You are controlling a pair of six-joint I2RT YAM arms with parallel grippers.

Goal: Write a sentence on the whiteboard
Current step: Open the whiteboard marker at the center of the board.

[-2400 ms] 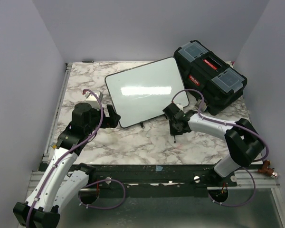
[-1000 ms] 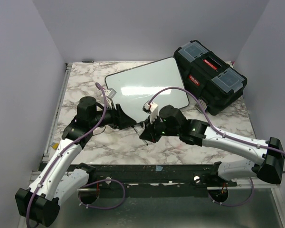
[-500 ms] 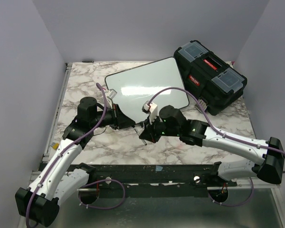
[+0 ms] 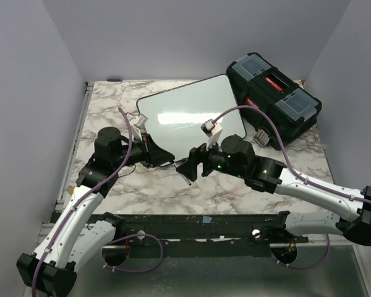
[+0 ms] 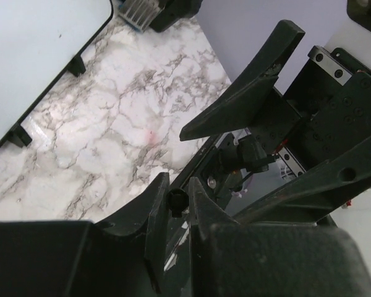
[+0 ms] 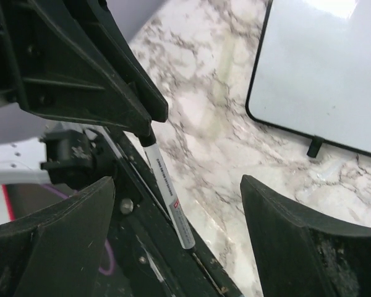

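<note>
Right wrist: marker [image 6: 167,198] hangs between arms, likely a handover
Left end effector [image 5: 177,190]: clamped on marker
Right end effector [image 6: 176,185]: apart
Whiteboard [image 4: 191,120]: blank

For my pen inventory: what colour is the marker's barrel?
White marker, with dark print and a red mark; right wrist view shows it best.
</note>
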